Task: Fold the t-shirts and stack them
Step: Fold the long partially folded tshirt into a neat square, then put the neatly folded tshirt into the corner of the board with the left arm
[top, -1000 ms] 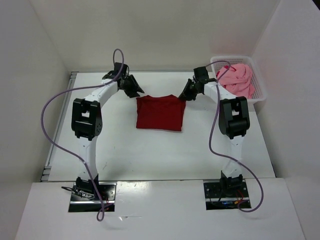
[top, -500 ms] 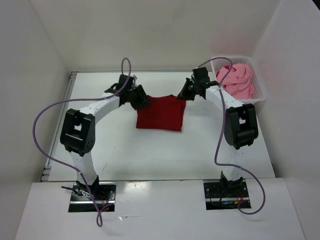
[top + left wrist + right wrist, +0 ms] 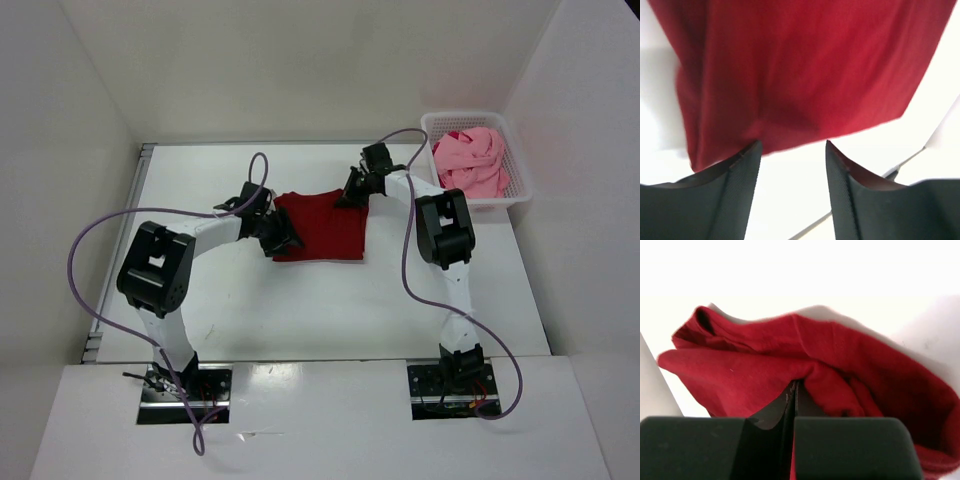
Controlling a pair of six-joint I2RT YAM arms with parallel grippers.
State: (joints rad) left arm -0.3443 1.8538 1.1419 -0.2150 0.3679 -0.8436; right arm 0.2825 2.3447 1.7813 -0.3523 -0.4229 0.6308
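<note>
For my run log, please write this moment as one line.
left gripper: open, at near-left corner of dark red shirt | right gripper: shut on its far-right corner | pink shirt: in basket

A shirt (image 3: 325, 228) lies mid-frame on my table (image 3: 300, 300). The basket (image 3: 465, 116) sits upper right, a pile (image 3: 472, 163) inside it.

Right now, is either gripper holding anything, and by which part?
The right gripper is shut on the dark red t-shirt, pinching bunched cloth at its far right corner. The left gripper is open, holding nothing.
</note>
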